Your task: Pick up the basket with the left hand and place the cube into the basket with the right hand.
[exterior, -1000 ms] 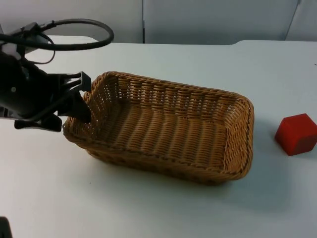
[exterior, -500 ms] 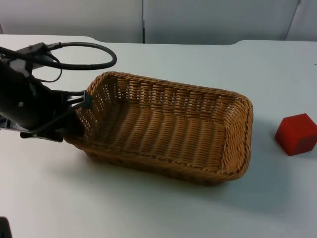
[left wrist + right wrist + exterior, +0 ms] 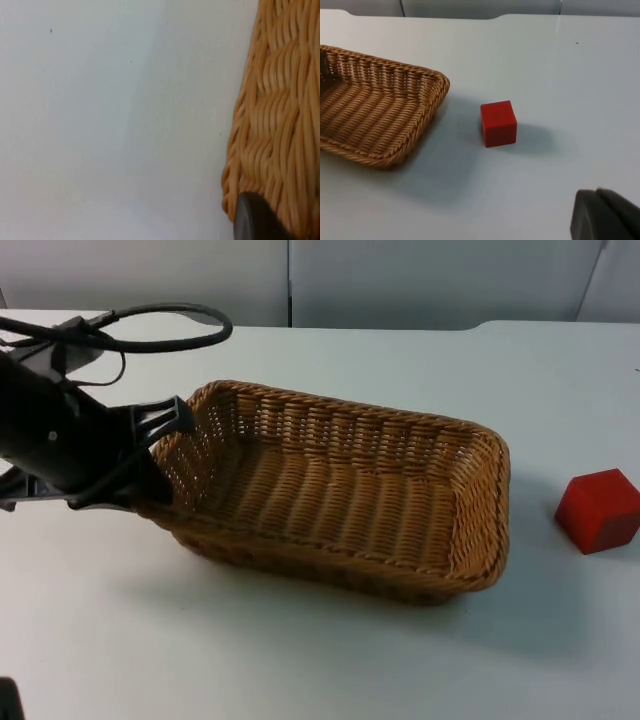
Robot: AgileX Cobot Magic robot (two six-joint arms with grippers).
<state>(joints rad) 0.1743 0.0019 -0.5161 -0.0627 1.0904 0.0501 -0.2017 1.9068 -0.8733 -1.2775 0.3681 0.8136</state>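
A woven wicker basket [image 3: 495,510] lies across the middle of the table, empty inside. My left gripper [image 3: 163,455] is shut on the basket's left end wall, one finger outside and one inside. A wide shadow under the basket suggests it is slightly off the table. The left wrist view has the basket's outer weave [image 3: 280,125] beside a black fingertip [image 3: 252,220]. A red cube [image 3: 600,510] sits on the table to the right of the basket, apart from it. The right gripper [image 3: 607,217] waits well back from the cube [image 3: 498,123] and the basket's right end [image 3: 380,115].
White table top [image 3: 300,660] lies open in front of the basket and around the cube. The grey partition wall [image 3: 400,280] stands behind the table's far edge.
My left gripper has closed in on the basket's left wall and raised it; the basket has shifted slightly up and away and its shadow has widened. The cube has stayed put.
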